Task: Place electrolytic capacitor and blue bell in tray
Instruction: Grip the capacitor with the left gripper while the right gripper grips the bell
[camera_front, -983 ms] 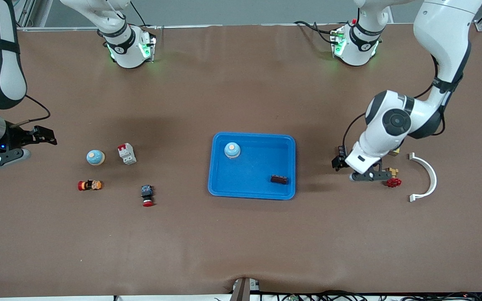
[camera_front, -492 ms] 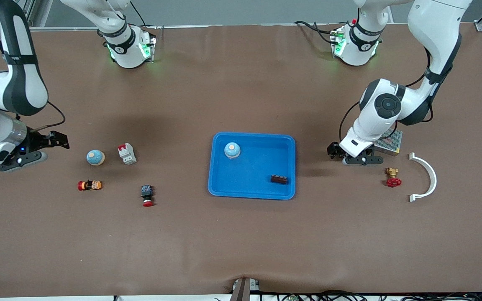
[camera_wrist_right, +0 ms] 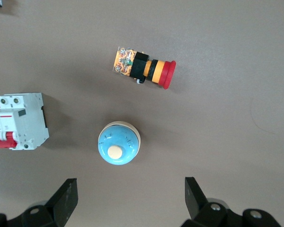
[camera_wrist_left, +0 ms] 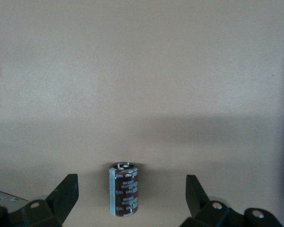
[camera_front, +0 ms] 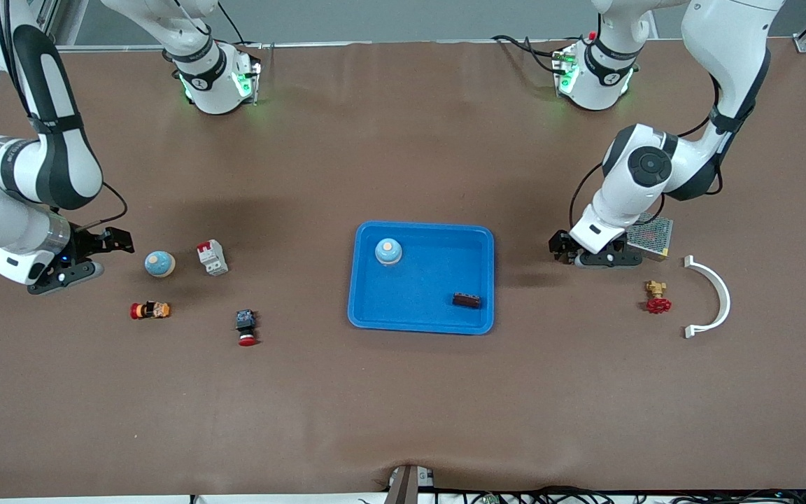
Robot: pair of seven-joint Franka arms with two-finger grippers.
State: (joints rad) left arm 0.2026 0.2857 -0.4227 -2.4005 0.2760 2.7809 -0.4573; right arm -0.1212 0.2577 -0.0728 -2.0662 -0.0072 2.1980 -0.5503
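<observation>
The blue tray (camera_front: 422,278) sits on the brown tabletop (camera_front: 403,392) about midway between the two arms, and it already holds two things: a blue bell (camera_front: 388,251) with a pale button on top in the corner farther from the front camera toward the right arm's end, and a small dark brown block (camera_front: 467,300) near the corner nearer the camera toward the left arm's end. The left gripper (camera_front: 562,250) hangs low over the tabletop toward the left arm's end, just beside a metal mesh box (camera_front: 649,236); its fingers (camera_wrist_left: 62,195) are spread wide and hold nothing. The left wrist view shows a brown capacitor (camera_wrist_left: 123,189) lying on the tabletop between those fingers, untouched. Nearer the camera lie a brass valve with a red wheel (camera_front: 656,297) and a white curved bracket (camera_front: 711,296). The right gripper (camera_front: 115,243) is over the tabletop at the right arm's end, its fingers (camera_wrist_right: 64,202) also spread wide and empty, just beside a second blue bell (camera_front: 159,263). Near that bell stand a white circuit breaker (camera_front: 212,257), an orange and red push button (camera_front: 150,310), and a dark switch with a red cap (camera_front: 245,327).
</observation>
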